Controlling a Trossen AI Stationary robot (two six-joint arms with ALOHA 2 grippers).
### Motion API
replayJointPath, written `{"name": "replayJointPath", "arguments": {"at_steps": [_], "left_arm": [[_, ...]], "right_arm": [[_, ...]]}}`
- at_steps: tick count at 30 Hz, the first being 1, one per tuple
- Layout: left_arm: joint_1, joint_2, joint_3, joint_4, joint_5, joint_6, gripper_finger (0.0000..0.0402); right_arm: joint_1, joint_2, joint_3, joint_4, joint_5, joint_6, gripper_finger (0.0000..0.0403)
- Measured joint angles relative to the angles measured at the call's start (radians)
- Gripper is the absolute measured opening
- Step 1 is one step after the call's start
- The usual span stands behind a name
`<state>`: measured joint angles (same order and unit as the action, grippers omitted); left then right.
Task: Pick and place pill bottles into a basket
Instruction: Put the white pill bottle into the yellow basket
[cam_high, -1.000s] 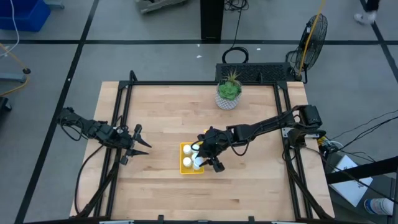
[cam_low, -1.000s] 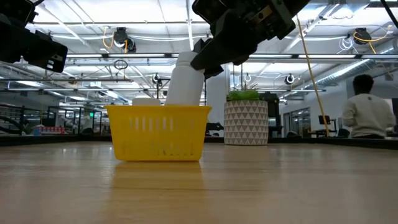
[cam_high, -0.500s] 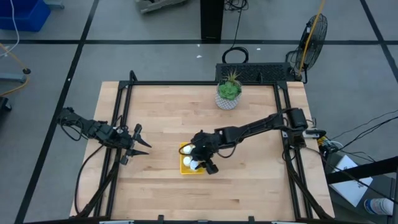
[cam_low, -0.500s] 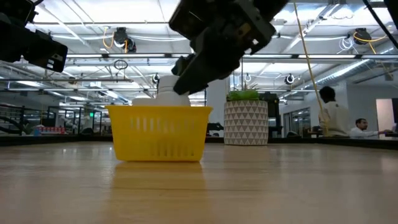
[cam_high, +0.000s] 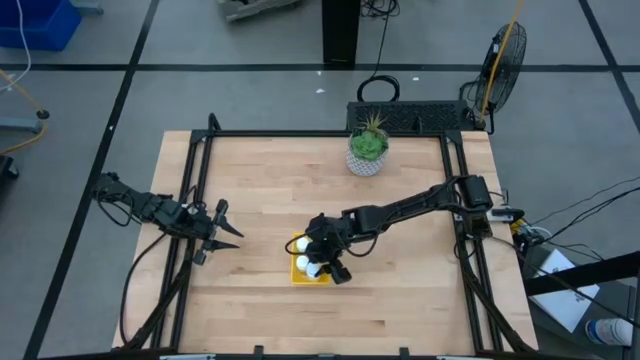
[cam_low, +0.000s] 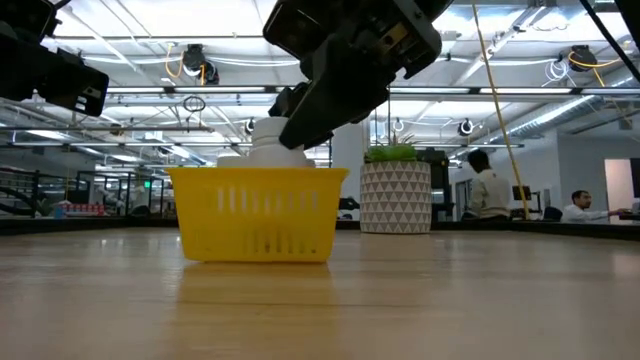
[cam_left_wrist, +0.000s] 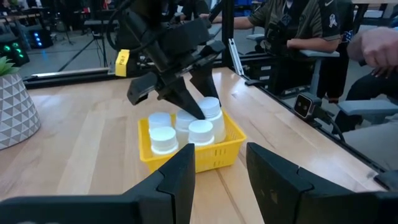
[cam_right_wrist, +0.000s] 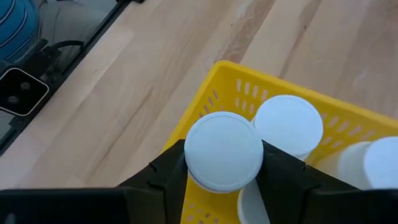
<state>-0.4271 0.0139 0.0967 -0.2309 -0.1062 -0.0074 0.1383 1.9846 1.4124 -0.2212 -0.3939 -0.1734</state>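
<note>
Task status: final placement under way.

The basket (cam_left_wrist: 224, 148), a small yellow tray, stands on the desk (cam_high: 400, 290) in front of the plant pot (cam_high: 367, 152), well apart from it. All positions below are given relative to the basket.

Contents: the left wrist view shows five pill bottles (cam_left_wrist: 163, 138) standing upright inside the basket, close together, caps up. A count of five can be confirmed, though part of the interior is hidden behind the right arm. No bottle lies on the desk outside the basket in the high view.

Right claw (cam_high: 322, 262): positioned directly above the basket, reaching down into it. Its fingers (cam_right_wrist: 283, 168) are clenched on either side of one bottle (cam_right_wrist: 224, 151), gripping just under the cap. In the low view this bottle (cam_low: 272, 148) sits low, with only its cap and shoulder above the rim. Whether its base touches the basket floor cannot be determined.

Left claw (cam_high: 226, 231): parked well to the side of the basket, near the desk edge, not grasping anything. Its fingers stand slightly apart in its own wrist view.

Assessment: the placement work appears nearly complete. Remaining steps, as judged: release the held bottle inside the basket and lift the right claw clear without tipping the neighbouring bottles, which stand just beside it.
</note>
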Motion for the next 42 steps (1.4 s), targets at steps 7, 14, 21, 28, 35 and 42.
{"name": "replayJointPath", "arguments": {"at_steps": [7,14,21,28,35,42], "left_arm": [[0.000,0.000,0.000,0.000,0.000,0.000,0.0150],[0.000,0.000,0.000,0.000,0.000,0.000,0.0150],[0.000,0.000,0.000,0.001,0.000,0.000,0.0150],[0.000,0.000,0.000,-0.003,0.000,0.000,0.0150],[0.000,0.000,0.000,-0.003,0.000,0.000,0.0150],[0.000,0.000,0.000,-0.003,0.000,0.000,0.0150]], "right_arm": [[0.002,-0.001,0.000,-0.046,0.062,-0.039,0.0148],[0.004,-0.013,-0.001,-0.073,0.110,-0.073,0.0154],[0.015,-0.037,-0.003,-0.124,0.126,-0.075,0.0149],[0.042,-0.037,-0.004,-0.165,0.215,-0.096,0.0152],[0.040,-0.040,-0.005,-0.151,0.215,-0.083,0.0187],[0.040,-0.041,-0.005,-0.145,0.214,-0.082,0.0232]]}}
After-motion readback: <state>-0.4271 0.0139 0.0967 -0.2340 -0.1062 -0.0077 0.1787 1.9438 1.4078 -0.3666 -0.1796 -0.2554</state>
